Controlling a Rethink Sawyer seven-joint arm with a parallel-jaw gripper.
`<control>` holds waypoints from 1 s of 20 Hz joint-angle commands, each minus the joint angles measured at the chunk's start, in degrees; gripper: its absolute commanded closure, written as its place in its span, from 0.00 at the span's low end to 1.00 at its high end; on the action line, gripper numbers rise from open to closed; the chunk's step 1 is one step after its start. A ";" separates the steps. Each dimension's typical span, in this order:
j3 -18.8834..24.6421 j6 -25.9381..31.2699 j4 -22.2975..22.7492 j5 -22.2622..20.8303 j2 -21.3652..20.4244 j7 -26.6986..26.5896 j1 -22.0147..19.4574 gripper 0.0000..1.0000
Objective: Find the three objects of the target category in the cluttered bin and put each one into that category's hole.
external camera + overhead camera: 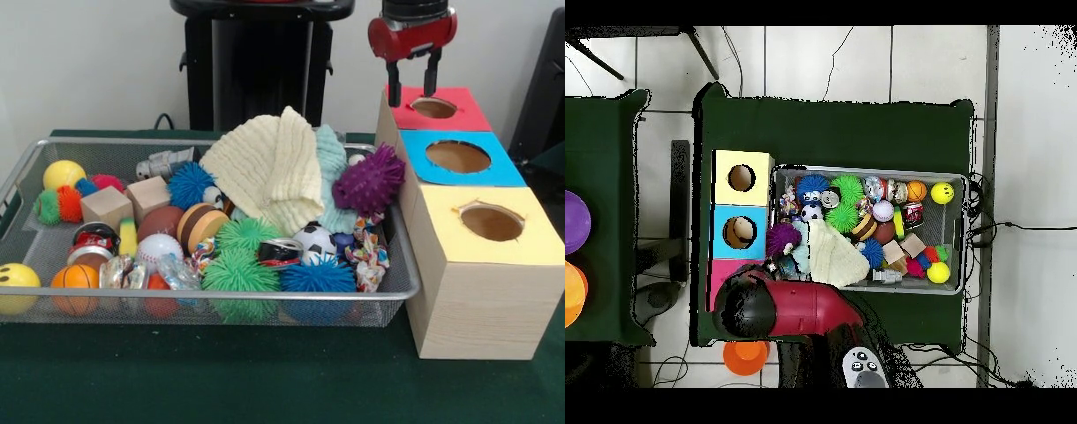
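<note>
The wire mesh bin [212,293] sits on the green table, full of clutter; it also shows in the overhead view [865,171]. My gripper [412,87] hangs just above the red-surround hole [433,108], at the far end of the wooden box. Its two black fingers stand apart with nothing between them. In the overhead view the red arm [800,308] covers the gripper and the hole, leaving only an edge of the red surround [720,275] showing. No yellow duckling shows. A small black-and-white thing [212,196] peeks out beside the cream cloth; I cannot tell what it is.
The blue-surround hole [457,156] and yellow-surround hole [491,223] lie nearer the camera. A cream cloth [269,168] lies heaped mid-bin. A purple spiky ball [371,181], green spiky balls [238,269], a soccer ball [313,240], wooden blocks [106,208] and yellow balls [64,174] fill the bin.
</note>
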 commanded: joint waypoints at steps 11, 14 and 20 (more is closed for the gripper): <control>-4.93 8.23 -4.22 -3.08 -7.75 5.37 -3.64 0.00; -4.04 8.13 -3.96 -3.49 -8.09 3.39 -5.65 0.00; -2.35 10.60 -4.04 -4.48 -8.62 0.66 -8.56 0.00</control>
